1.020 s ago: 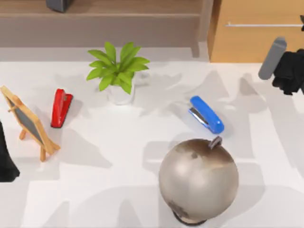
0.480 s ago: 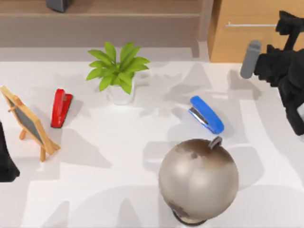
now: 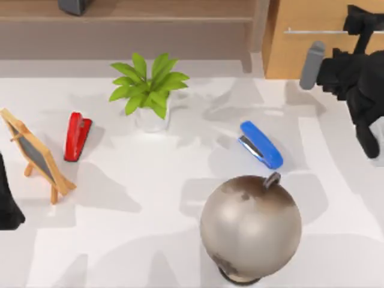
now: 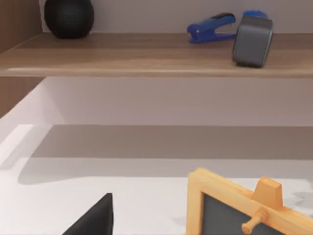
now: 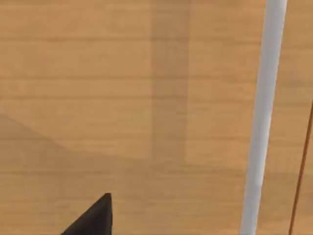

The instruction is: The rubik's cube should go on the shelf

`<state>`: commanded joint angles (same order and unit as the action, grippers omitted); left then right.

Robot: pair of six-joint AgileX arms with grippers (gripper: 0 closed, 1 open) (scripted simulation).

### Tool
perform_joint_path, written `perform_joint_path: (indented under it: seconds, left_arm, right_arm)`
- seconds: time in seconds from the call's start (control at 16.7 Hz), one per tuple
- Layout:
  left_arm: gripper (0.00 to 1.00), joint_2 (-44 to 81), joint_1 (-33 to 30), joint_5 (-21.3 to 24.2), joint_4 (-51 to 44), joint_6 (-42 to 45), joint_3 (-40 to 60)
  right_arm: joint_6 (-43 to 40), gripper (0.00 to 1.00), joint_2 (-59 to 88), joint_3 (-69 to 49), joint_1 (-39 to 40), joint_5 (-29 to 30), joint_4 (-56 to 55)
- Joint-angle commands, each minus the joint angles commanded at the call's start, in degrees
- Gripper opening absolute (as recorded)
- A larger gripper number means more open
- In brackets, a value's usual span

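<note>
The shelf (image 3: 180,9) runs along the tabletop's (image 3: 150,240) far edge, from the left side to its end post, with the orange-wood cabinet (image 3: 318,57) just beside that post. From the left wrist view, the shelf board (image 4: 122,54) carries a black round thing (image 4: 68,17), a dark blue stapler (image 4: 212,27) and a grey box (image 4: 252,41), with a bare stretch of board between the round thing and the stapler.

Our right tool (image 3: 360,21) hangs at the far right, over the cabinet front and close to its metal handle (image 3: 324,30). The right wrist view faces that wood front (image 5: 122,98) and the handle bar (image 5: 261,117) at close range. It looks to be just off the handle, though we cannot tell if it touches, nor how the tool stands.

Our left arm (image 3: 7,207) sits at the tabletop's left edge, just beside the small chalkboard easel (image 3: 36,156).

The red stapler (image 3: 77,135), the potted plant (image 3: 150,90), the blue stapler (image 3: 261,144) and the globe (image 3: 251,228) stand well apart. Open tabletop lies between the easel and the globe, and in the strip before the shelf.
</note>
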<state>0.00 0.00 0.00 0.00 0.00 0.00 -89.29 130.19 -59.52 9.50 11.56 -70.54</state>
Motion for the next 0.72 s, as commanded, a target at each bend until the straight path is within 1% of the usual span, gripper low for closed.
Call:
perform_joint_path:
  seconds: [0.3,0.72]
  left_arm:
    - [1.00,0.00,0.00,0.00,0.00,0.00,0.00]
    - [1.00,0.00,0.00,0.00,0.00,0.00,0.00]
  right_arm:
    - [0.00,1.00,0.59,-1.28,-0.11,-0.09,0.69]
    - [0.00,0.47,0.59,-1.28,-0.11,-0.09,0.69]
